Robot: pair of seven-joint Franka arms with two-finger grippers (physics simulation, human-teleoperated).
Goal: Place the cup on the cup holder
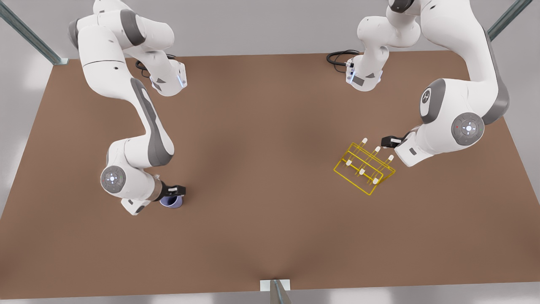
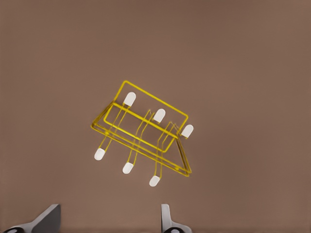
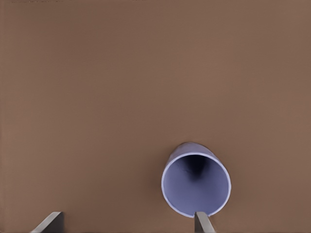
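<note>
The small lavender-blue tapered cup stands upright on the brown matte table at the lower left of the front view, mouth up, rim wider than base. Its surface reads smooth and unglazed-looking, with no handle. I judge the task to be at the approach stage: the cup is not lifted and nothing sits on the rack.

The right gripper hangs directly above the cup. In the right wrist view its fingers are spread wide, one fingertip overlapping the cup rim and the other well off to the side; nothing is clamped. I judge that it needs to centre over the rim before closing.

The bright yellow thin-wire cup holder sits at the right centre of the front view, well apart from the cup. It is a rectangular frame carrying six slanted pegs with white tips, all bare.

The left gripper waits just beside the holder's upper right edge. In the left wrist view its fingers stand apart, empty, with the holder ahead.

Remaining: grasp, lift, carry across, seat the cup on a peg.
</note>
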